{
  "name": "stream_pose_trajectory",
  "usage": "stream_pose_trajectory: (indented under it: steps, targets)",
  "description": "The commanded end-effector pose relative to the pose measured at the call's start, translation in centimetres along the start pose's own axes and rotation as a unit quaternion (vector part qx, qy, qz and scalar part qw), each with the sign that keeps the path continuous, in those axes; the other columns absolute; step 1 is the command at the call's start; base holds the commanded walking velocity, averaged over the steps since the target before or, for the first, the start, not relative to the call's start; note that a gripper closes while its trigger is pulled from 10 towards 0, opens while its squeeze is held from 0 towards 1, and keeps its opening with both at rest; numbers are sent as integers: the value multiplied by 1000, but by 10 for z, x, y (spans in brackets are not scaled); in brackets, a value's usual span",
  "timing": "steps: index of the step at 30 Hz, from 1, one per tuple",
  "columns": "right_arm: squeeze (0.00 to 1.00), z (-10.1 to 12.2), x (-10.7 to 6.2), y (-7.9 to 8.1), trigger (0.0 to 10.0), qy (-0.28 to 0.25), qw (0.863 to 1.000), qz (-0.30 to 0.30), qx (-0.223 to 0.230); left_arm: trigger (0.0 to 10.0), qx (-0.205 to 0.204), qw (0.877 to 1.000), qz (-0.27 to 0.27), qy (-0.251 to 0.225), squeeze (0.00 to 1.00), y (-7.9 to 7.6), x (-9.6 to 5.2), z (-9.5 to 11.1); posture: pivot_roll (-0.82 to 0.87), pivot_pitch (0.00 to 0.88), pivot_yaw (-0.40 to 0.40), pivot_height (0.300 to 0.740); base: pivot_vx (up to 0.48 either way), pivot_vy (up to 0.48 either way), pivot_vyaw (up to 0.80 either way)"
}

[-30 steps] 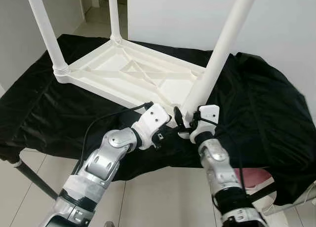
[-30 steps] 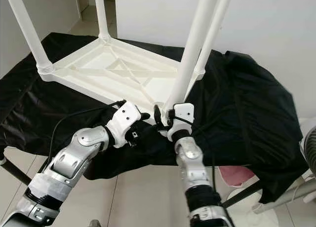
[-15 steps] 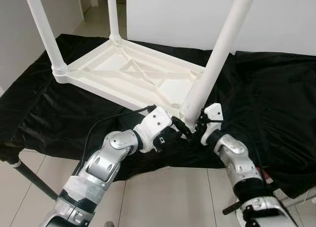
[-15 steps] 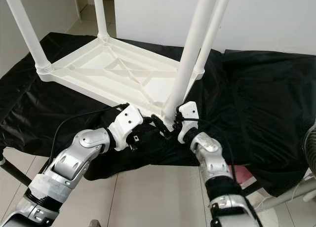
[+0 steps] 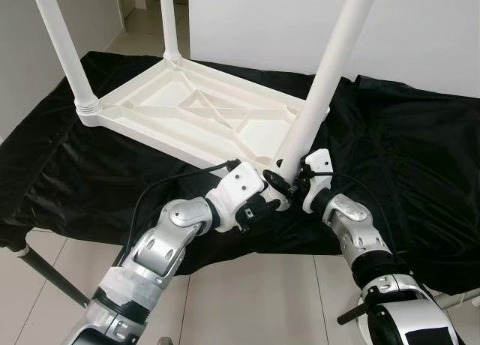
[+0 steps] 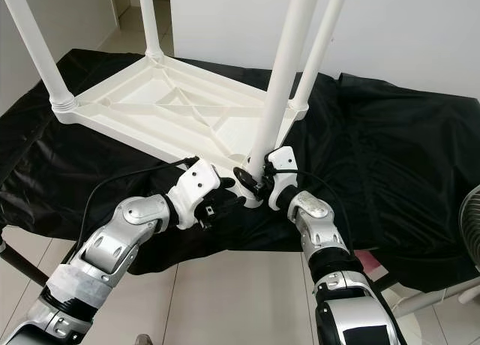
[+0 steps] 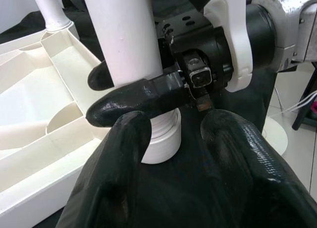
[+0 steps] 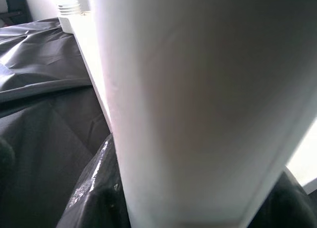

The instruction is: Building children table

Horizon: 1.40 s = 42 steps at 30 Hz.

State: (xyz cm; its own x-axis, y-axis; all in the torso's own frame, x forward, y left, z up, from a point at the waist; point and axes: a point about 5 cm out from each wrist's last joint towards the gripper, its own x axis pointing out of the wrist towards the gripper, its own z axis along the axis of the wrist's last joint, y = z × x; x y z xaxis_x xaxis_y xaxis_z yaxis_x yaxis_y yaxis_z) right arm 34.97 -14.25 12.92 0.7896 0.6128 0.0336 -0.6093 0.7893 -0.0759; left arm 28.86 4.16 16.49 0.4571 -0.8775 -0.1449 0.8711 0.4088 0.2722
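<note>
A white children's table (image 5: 142, 131) lies upside down on a black cloth, its legs pointing up. My right gripper (image 5: 289, 184) is shut on the near leg (image 5: 319, 97) just above its socket at the front corner. In the left wrist view one of its black fingers (image 7: 138, 101) wraps across the leg (image 7: 124, 34). My left gripper (image 5: 262, 206) is open, low against the cloth beside the same corner. Its fingers (image 7: 114, 178) reach toward the leg's ribbed collar (image 7: 161, 139). In the right wrist view the leg (image 8: 198, 99) sits very close.
The black cloth (image 5: 405, 157) covers a low stand and hangs over its front edge, with tiled floor (image 5: 247, 300) below. The other legs (image 5: 64, 52) stand at the left and far corners. A fan's rim (image 6: 472, 232) shows at the far right.
My right forearm has swung out to the right while its gripper stays at the leg's base. My left gripper has moved in closer to the leg's collar.
</note>
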Motion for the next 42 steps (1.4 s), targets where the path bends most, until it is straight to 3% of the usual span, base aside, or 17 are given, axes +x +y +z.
stream_pose_trajectory:
  steps: [1, 5, 7, 9, 13, 16, 18, 20, 22, 23, 25, 29, 31, 41, 42]
  targets:
    - [0, -4, -3, 0, 10000, 0, 1000, -16, 5, 10000, -12, 1000, 6, 4, 0, 0, 0, -3, 25, 23, -49, 740, 0, 0, 0]
    - [0, -6, -5, -2, 10000, 7, 999, -41, 7, 10000, -14, 1000, 9, 5, 0, 0, -1, -4, 28, 21, -50, 740, 0, 0, 0]
    - [0, -7, -7, -7, 10000, 13, 994, -107, 15, 10000, -18, 1000, 15, 5, 0, 1, -2, -5, 29, 15, -53, 740, 0, 0, 0]
    - [0, -7, -7, -7, 10000, 13, 994, -107, 15, 10000, -18, 1000, 15, 5, 0, 1, -2, -5, 29, 15, -53, 740, 0, 0, 0]
    - [0, -7, -9, -5, 10000, -2, 982, -188, 38, 10000, -14, 1000, 16, 8, 0, 3, -1, -6, 21, 10, -56, 740, 0, 0, 0]
    - [0, -7, -9, -4, 10000, -6, 977, -207, 44, 10000, -13, 1000, 17, 8, 0, 4, -1, -6, 20, 9, -56, 740, 0, 0, 0]
    - [0, -7, -9, -2, 10000, -12, 971, -230, 55, 10000, -14, 1000, 17, 7, 0, 3, -1, -6, 18, 9, -56, 740, 0, 0, 0]
    - [0, -10, -11, 4, 10000, -23, 950, -301, 81, 10000, -16, 1000, 12, 7, 0, 0, 0, -6, 15, 8, -59, 740, 0, 0, 0]
    - [0, -10, -11, 4, 10000, -23, 950, -301, 81, 10000, -16, 1000, 12, 7, 0, 0, 0, -6, 15, 8, -59, 740, 0, 0, 0]
    - [0, -11, -11, 11, 10000, -26, 937, -338, 82, 10000, -17, 1000, 10, 7, 0, -1, 0, -7, 16, 5, -62, 740, 0, 0, 0]
    - [0, -10, -10, 19, 10000, -30, 930, -357, 80, 10000, -16, 1000, 10, 8, 0, -1, 0, -7, 23, 0, -71, 740, 0, 0, 0]
    - [0, -8, -7, 27, 10000, -37, 929, -360, 78, 10000, -16, 1000, 12, 8, 0, 0, 0, -7, 23, 0, -71, 740, 0, 0, 0]
    - [0, -3, -3, 37, 10000, -47, 938, -334, 78, 10000, -17, 1000, 19, 8, 0, 4, -2, -7, 19, 0, -68, 740, 0, 0, 0]
    - [0, 1, 0, 44, 10000, -62, 942, -317, 90, 10000, -14, 1000, 16, 7, 0, 2, -1, -6, 23, 0, -63, 740, 0, 0, 0]
    - [1000, 2, -3, 45, 10000, -67, 940, -322, 90, 10000, -13, 1000, 13, 7, 0, 1, -1, -6, 26, 0, -61, 740, 0, 0, 0]
